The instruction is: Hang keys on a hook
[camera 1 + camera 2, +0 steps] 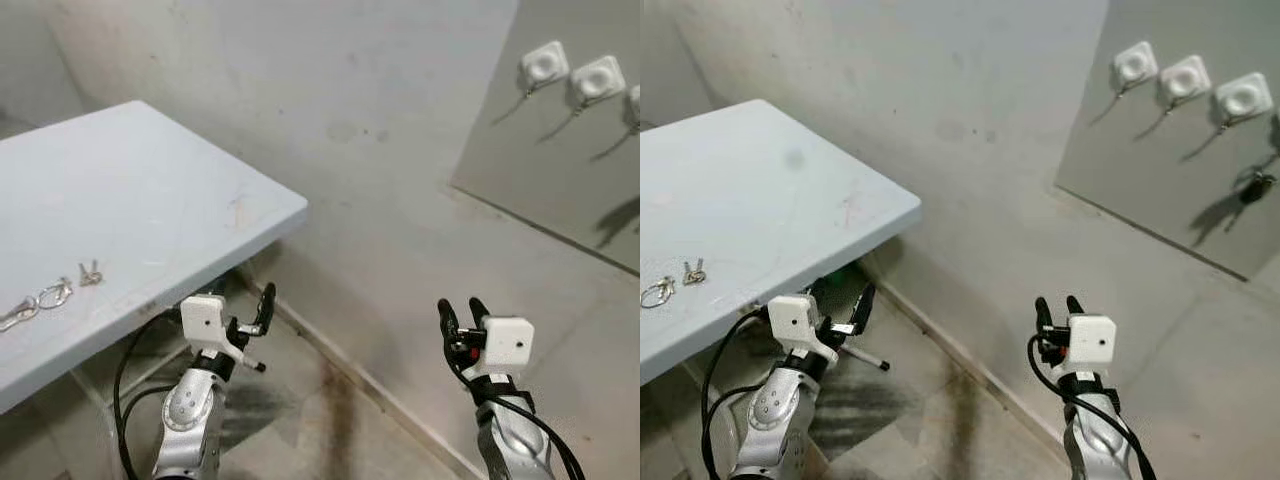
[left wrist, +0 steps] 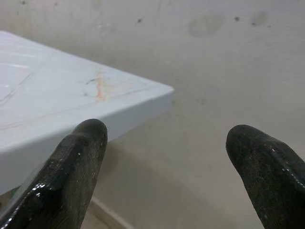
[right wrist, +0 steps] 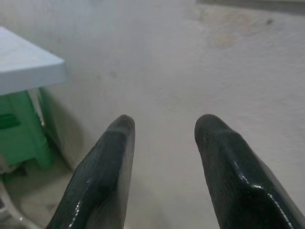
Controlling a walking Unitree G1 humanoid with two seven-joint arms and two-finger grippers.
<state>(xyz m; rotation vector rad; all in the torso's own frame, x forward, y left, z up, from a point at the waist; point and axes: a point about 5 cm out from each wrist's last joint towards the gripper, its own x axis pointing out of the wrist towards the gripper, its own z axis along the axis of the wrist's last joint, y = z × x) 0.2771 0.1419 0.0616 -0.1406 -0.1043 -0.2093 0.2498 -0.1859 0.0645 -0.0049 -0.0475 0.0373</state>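
The keys (image 1: 88,272) lay on the counter (image 1: 150,200) near its front left edge, with a ring and clip (image 1: 38,302) just beside them. The hooks (image 1: 1185,80), three white ones in a row, sat on a grey panel (image 1: 1160,190) on the wall to the right, well apart from the counter. In the right eye view a dark thing (image 1: 1257,185) hung low at the panel's right edge; what it was could not be told.

The left end effector (image 1: 255,322) hovered beside the counter's corner, fingers spread wide and holding nothing. The right end effector (image 1: 462,318) was raised toward the wall, fingers parted and also bare.

As far as could be judged, the hanging was not done: the keys rested on the counter, neither end effector had them, and the three white hooks looked bare. Left to do were picking up the keys, carrying them to the panel and looping them over a hook.
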